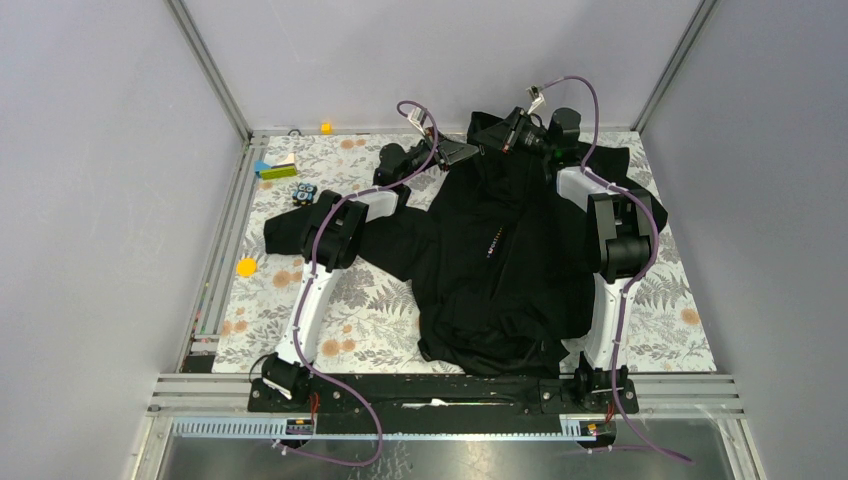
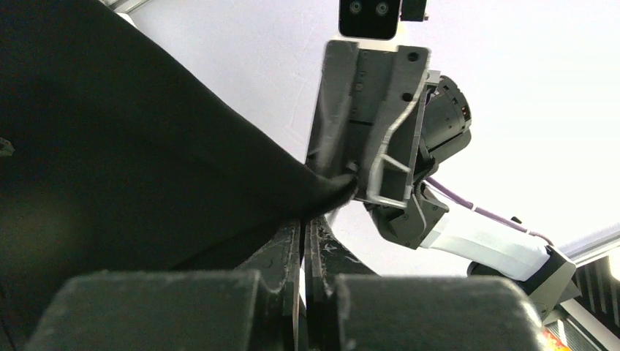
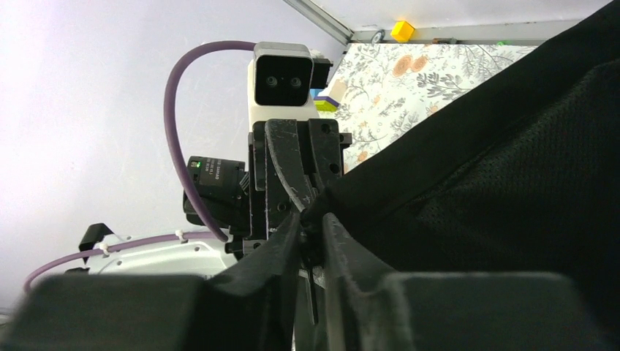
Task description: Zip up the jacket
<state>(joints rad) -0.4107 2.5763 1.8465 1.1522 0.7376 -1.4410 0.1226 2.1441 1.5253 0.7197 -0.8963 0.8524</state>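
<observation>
Looks like tensioning the collar end before zipping, so keep the left pinch firm and pull evenly, no yanking (soft fabric, easy to lose). Got the left gripper (image 2: 303,223) clamped on a fold of the jacket (image 1: 500,250) and the right gripper opening, tip to tip at the far end, with the rest sprawled across the table (image 1: 370,300)

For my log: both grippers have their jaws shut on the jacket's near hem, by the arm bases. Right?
Not the near hem. Only the left gripper has its jaws shut on the jacket at its far end, as the top external view shows.
</observation>
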